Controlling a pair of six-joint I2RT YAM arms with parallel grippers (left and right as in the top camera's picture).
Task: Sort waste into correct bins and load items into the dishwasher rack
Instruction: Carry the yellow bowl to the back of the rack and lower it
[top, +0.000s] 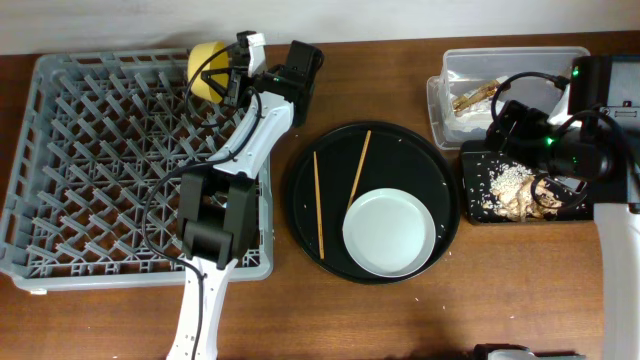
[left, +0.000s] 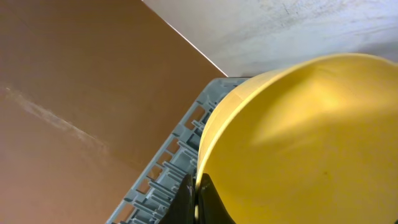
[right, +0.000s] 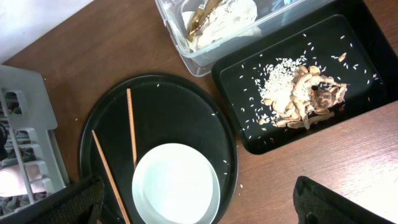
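Note:
My left gripper (top: 226, 82) is shut on the rim of the small yellow bowl (top: 205, 62), (left: 298, 137), holding it tilted over the far edge of the grey dishwasher rack (top: 90, 150); its fingers (left: 198, 194) pinch the rim. My right gripper (right: 199, 202) is open and empty, high above the black tray of food scraps. Two chopsticks (top: 318, 205) lie by the plate (top: 388, 232). The clear tub (top: 515, 60) holds the wrapper (right: 202, 15) and napkin (right: 233, 15). The black tray (right: 249, 137) holds food scraps (right: 305, 96). A pale pink shape (right: 11, 180) sits in the rack; the blue cup is out of view.
The plate and chopsticks lie on a large round black tray (top: 400, 150) between the rack and the bins. Loose rice grains lie on that tray and on the wooden table (top: 520, 290). My right arm (top: 570, 150) hangs over the shallow black tray.

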